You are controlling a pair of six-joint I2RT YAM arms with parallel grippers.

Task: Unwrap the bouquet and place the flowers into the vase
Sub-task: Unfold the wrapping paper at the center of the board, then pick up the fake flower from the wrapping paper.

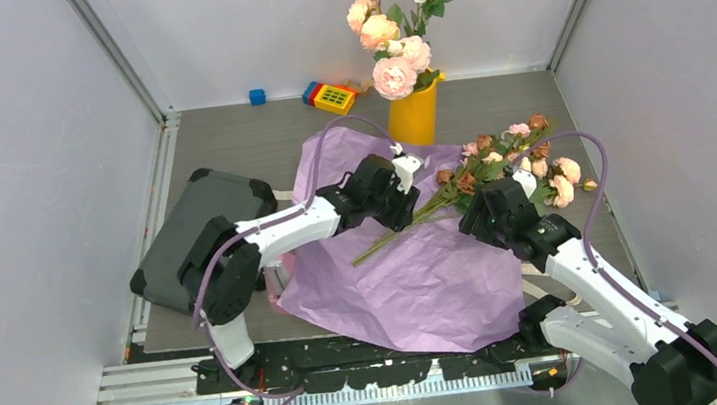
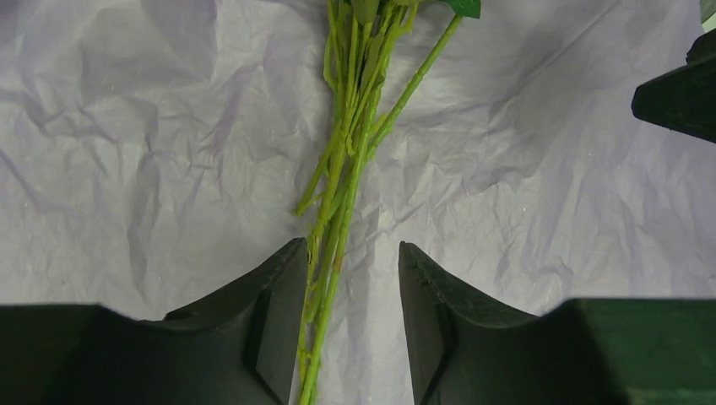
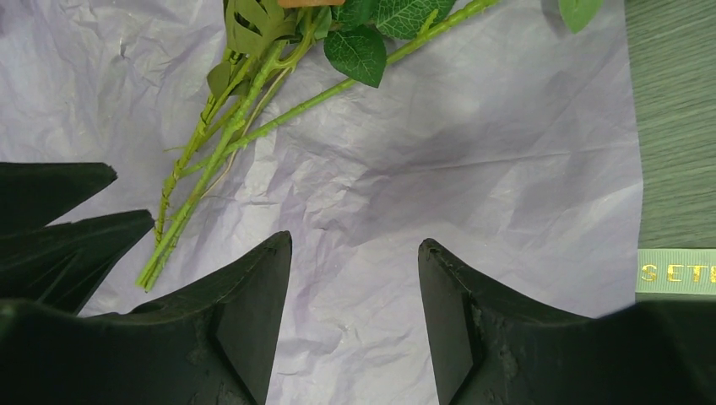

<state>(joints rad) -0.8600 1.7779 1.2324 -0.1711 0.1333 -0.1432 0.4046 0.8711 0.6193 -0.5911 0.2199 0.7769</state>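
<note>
Paper (image 1: 423, 276) lies spread flat, centre frame, with the flowers (image 1: 506, 162) on it, centre right. Left gripper (image 2: 351, 245) straddles the stems (image 2: 342, 169), jaws apart, not clamped. Right gripper (image 3: 355, 240) is released and empty. Step, by my reading: pickup. Next: pinch the stems and lift them to the vase (image 1: 414, 114), upper centre.

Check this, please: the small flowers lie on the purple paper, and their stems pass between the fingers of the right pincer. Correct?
No: the stems pass between the fingers of the left pincer, as the left wrist view shows. The flowers do lie on the purple paper.
</note>
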